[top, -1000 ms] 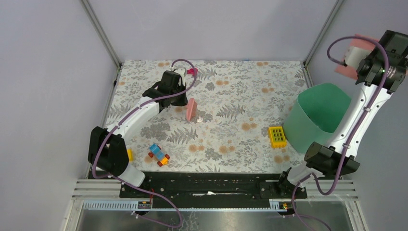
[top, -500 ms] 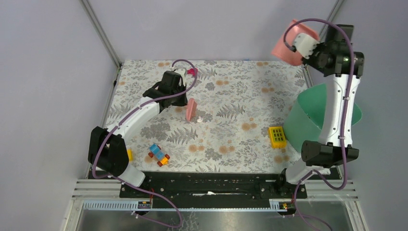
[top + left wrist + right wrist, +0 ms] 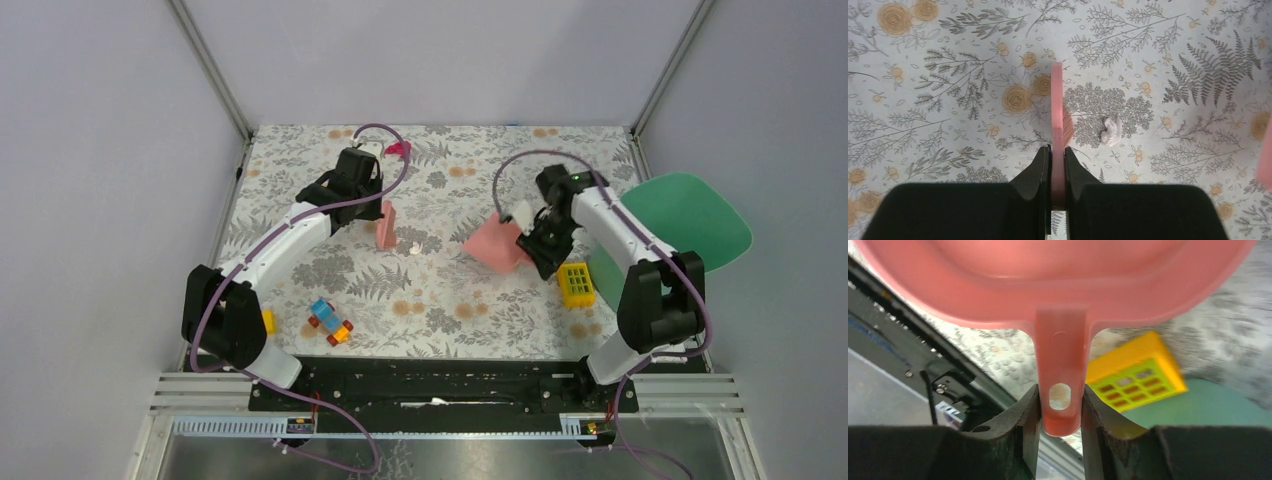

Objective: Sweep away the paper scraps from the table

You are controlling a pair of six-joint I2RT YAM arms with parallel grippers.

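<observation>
where a scrap lies beside the brush, open table reaches the dustpan.

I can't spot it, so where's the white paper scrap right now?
In the top view the white paper scrap lies left of centre, just right of the pink brush in the left gripper.

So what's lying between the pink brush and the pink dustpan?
One white paper scrap beside the brush; otherwise bare cloth to the dustpan, in the top view.
</observation>
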